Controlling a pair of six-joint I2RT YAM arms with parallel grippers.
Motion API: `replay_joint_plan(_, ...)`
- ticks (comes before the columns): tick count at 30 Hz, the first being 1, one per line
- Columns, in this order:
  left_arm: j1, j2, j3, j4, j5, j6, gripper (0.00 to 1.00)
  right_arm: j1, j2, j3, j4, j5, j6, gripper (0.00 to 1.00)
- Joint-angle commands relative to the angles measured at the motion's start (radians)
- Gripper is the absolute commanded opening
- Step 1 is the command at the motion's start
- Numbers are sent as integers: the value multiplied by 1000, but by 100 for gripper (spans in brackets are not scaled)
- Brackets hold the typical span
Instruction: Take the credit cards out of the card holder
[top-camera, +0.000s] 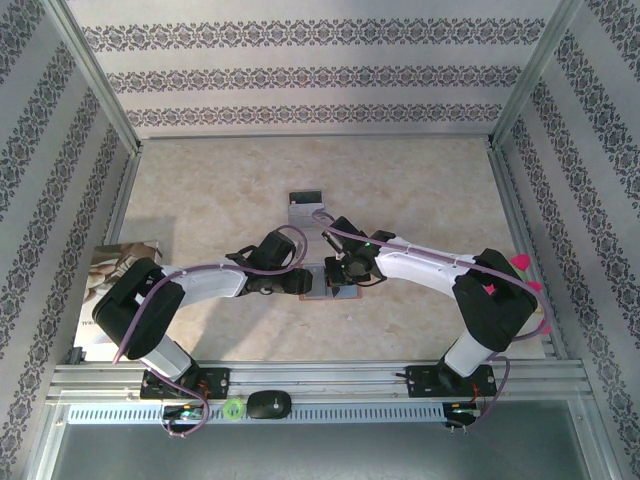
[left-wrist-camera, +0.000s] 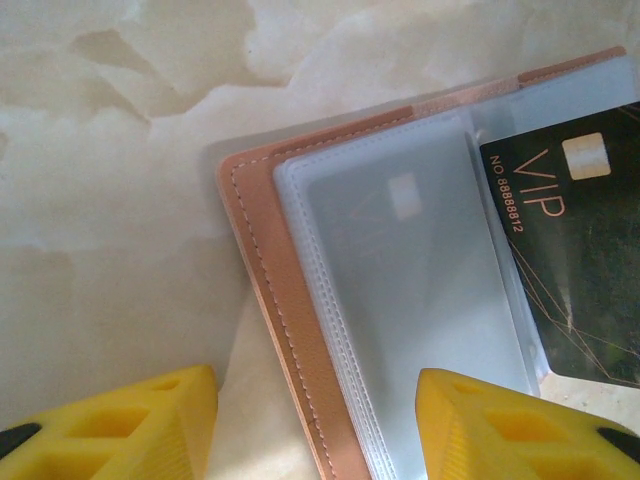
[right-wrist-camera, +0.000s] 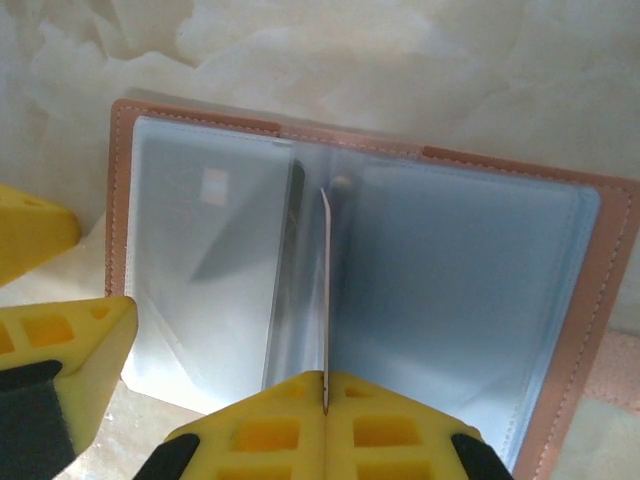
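Note:
The tan-brown card holder (top-camera: 322, 284) lies open on the table between the two arms, its blue-grey clear sleeves (right-wrist-camera: 450, 280) facing up. My right gripper (right-wrist-camera: 325, 400) is shut on a thin card (right-wrist-camera: 326, 290), seen edge-on, standing upright over the holder's middle fold. In the left wrist view a black VIP card (left-wrist-camera: 575, 260) with gold print rises over the holder's right part. My left gripper (left-wrist-camera: 315, 400) is open and straddles the holder's left edge (left-wrist-camera: 285, 340); one yellow finger (left-wrist-camera: 490, 425) is over the sleeve, the other finger (left-wrist-camera: 150, 425) over bare table.
A silvery clear plastic case with a black end (top-camera: 305, 205) lies behind the holder. Printed paper (top-camera: 115, 265) lies at the table's left edge. Patterned walls and metal frame rails (top-camera: 320, 375) enclose the marbled table (top-camera: 420, 190).

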Motion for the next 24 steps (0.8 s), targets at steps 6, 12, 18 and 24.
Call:
replay_joint_plan(6,37,-73,-17,-33,-1,-1,60,-40,-149,118,-37,-23,-296,0)
replay_joint_plan(12,68,-131,-32,-75,-8,-11,68,-69,-105,291,-30,-52,-608,0)
replay_joint_plan(18,87,-182,-36,-134,-23,-7,71,-110,34,499,-107,-143,-923,0)
replay_joint_plan(24,104,-220,-39,-181,-39,-2,72,-135,210,772,-291,-131,-1171,0)
